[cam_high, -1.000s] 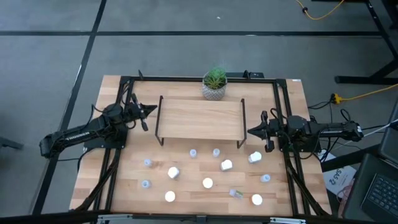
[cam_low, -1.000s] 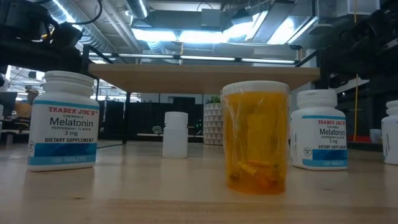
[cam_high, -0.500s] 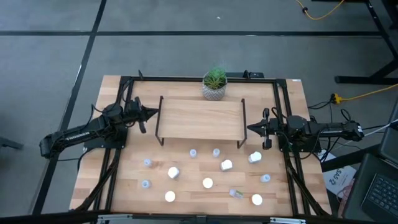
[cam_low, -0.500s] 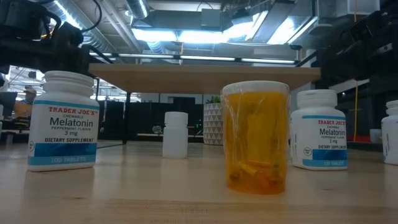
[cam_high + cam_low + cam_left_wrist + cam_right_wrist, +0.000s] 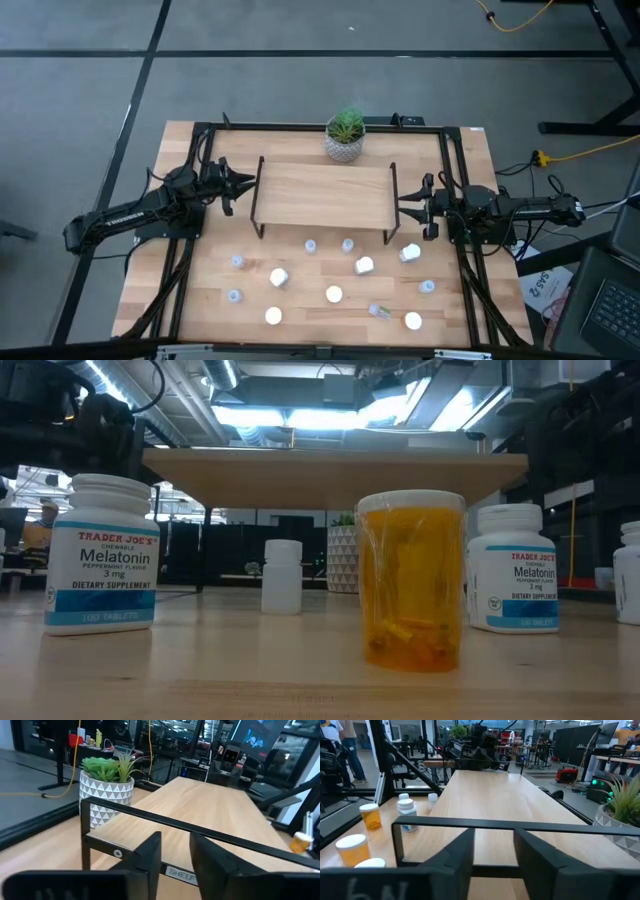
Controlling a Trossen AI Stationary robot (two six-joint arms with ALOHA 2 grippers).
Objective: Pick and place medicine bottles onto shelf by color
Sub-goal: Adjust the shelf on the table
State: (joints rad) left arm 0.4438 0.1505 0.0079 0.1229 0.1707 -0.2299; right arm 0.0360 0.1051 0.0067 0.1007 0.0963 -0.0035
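High view: we see the left gripper [image 5: 248,184] and right gripper [image 5: 403,207], fingers parted just outside the end frames of the shelf [image 5: 322,192] (its board bare). The medicine bottles [image 5: 334,294] stand scattered on the table [image 5: 190,300] before it.

The shelf [image 5: 322,193] is pale light wood with thin black frames at its sides; the table [image 5: 200,300] is the same light wood, edged by black rails; the plant [image 5: 346,125] is bright green in a pot [image 5: 105,795] patterned with grey and white triangles; the bottles [image 5: 334,294] scattered on the table look white or pale bluish from above; in the low view one bottle [image 5: 412,580] is translucent orange with a pale cap, while two [image 5: 101,555] are white, with red and blue lettering and a blue band; the left gripper [image 5: 245,185] and right gripper [image 5: 403,207] are black; the floor [image 5: 80,100] is grey.
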